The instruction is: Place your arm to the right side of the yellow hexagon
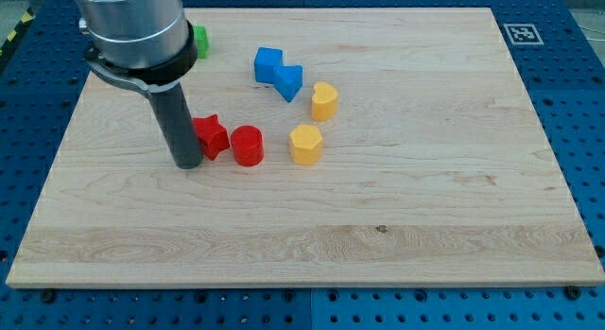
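Observation:
Two yellow blocks lie near the board's middle. The lower one looks like the yellow hexagon. The upper one has a notch in its top, like a heart. My tip (pixel 188 165) rests on the board at the view's left, well to the left of both yellow blocks. It stands right beside the red star (pixel 213 136), on that block's left side, touching or nearly touching it. A red cylinder (pixel 248 146) lies between the star and the lower yellow block.
Two blue blocks (pixel 269 64) (pixel 290 82) lie touching each other above and to the left of the yellow hexagon. A green block (pixel 200 41) at the view's top left is partly hidden behind my arm. The wooden board (pixel 425 207) lies on a blue perforated table.

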### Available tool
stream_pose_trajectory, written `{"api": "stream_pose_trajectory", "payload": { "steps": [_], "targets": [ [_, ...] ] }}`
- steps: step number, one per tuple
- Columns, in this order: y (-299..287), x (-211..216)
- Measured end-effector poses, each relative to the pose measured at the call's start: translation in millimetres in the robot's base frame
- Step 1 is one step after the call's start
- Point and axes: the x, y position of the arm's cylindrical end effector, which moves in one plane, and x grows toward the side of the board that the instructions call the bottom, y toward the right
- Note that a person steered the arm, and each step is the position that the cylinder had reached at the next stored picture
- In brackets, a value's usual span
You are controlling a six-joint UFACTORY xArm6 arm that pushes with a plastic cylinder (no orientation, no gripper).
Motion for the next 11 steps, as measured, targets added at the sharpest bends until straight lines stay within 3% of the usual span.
{"api": "stream_pose_trajectory", "payload": {
  "steps": [1,2,3,5,6,7,9,11],
  "targets": [
    [0.1,11.4],
    [31.7,50.6],
    [99.1,51.0],
    [182.4,-6.3],
    [184.6,-42.7],
    [184.6,-49.3],
    [195.1,-19.9],
    [162.1,-23.1]
  ]
}}
